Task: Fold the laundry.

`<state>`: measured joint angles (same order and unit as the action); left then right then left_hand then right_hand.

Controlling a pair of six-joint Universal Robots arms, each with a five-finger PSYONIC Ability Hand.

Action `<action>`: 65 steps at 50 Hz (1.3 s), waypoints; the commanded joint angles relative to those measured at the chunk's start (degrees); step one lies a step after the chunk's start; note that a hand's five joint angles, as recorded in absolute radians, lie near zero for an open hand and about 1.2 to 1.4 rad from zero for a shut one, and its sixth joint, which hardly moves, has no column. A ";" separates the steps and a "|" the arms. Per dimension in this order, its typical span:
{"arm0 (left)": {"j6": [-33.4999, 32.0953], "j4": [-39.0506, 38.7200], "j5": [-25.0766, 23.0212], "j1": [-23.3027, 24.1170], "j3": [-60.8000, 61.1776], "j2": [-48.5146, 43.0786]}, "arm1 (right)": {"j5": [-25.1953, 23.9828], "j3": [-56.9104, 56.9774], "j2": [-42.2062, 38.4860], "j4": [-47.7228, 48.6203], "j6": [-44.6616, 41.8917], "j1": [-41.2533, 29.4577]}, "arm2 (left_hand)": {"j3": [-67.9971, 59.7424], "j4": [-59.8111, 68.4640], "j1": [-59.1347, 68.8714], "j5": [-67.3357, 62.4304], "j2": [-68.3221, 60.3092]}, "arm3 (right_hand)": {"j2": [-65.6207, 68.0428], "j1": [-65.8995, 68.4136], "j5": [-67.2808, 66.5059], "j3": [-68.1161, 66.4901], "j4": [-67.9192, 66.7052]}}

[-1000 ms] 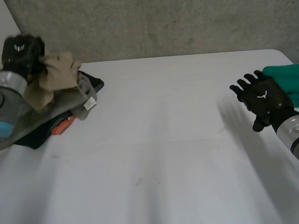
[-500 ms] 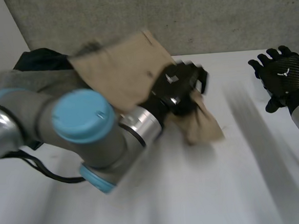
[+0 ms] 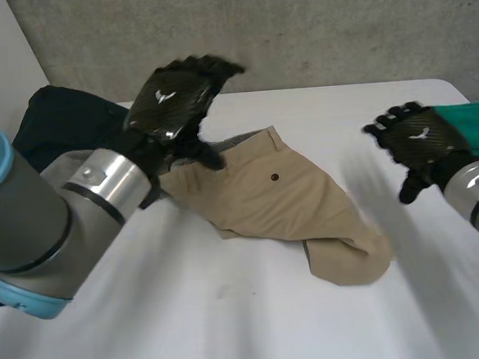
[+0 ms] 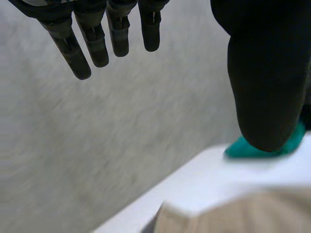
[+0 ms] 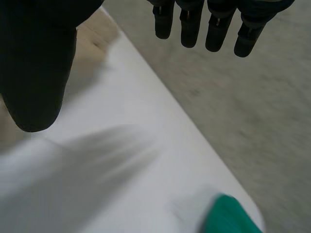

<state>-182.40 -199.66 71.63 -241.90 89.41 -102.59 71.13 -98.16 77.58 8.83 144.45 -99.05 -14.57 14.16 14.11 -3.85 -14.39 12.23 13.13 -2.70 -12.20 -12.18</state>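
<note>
Two hands, both empty. Left hand (image 3: pixel 172 102): fingers straight and spread, thumb clear, nothing held. It hangs over the waistband end of the shorts (image 3: pixel 278 197), on the side nearest the dark pile (image 3: pixel 63 122). I can't tell whether the thumb brushes the cloth. Right hand (image 3: pixel 418 141): also released, fingers fanned and pointing away from the robot. It is above bare table (image 3: pixel 232 311), apart from the shorts and just beside a green cloth (image 3: pixel 476 126) at the right edge.

Shorts: tan, lying mid-table between the two hands. The waistband faces the left hand. The seat with a button pocket faces up. One leg trails toward the robot's right and ends in a rumpled lump. They are not flat, and no fold is made.

Dark pile: heaped at the table's far left corner behind the left arm, unsorted.

Green cloth: I can't tell whether it is folded.

Progress, as judged: early. One garment is out on the work area and nothing more. What is left is to spread and smooth the shorts, fold them and set them aside, then work through the dark pile.
</note>
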 commanded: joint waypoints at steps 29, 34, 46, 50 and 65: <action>-19.92 1.82 1.41 -10.26 -13.20 -29.33 | 15.45 10.28 -17.48 4.70 0.13 -24.00 | -30.27 30.67 30.72 -30.99 -30.44 | -2.23 -3.13 2.70 2.20 2.18; -19.84 1.47 0.97 -8.42 -16.45 -31.00 | 15.45 6.59 -8.44 4.61 0.30 -21.90 | -65.29 65.69 65.74 -66.01 -65.47 | -2.23 -3.13 2.70 2.20 2.18; -19.93 -14.59 5.88 -4.55 -22.34 -23.56 | 14.57 3.24 1.86 4.44 1.36 -11.27 | -65.43 65.84 65.89 -66.15 -65.61 | -2.23 -3.13 2.70 2.20 2.18; -17.04 -17.78 6.51 -1.49 -24.27 -19.06 | 14.83 3.15 3.97 4.35 1.36 -9.24 | -65.43 65.84 65.89 -66.15 -65.61 | -2.23 -3.13 2.70 2.20 2.18; 8.90 -17.78 -7.38 19.52 -24.89 -25.01 | 14.83 3.86 7.58 4.61 8.92 5.26 | -65.43 65.84 65.89 -66.15 -65.61 | -2.23 -3.13 2.70 2.20 2.18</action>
<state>-178.91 -217.73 69.26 -229.69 64.40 -122.38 86.08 -94.39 85.07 13.45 151.48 -98.67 -68.36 68.62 66.32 -55.43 -68.55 12.24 13.13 -2.70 -12.20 -12.18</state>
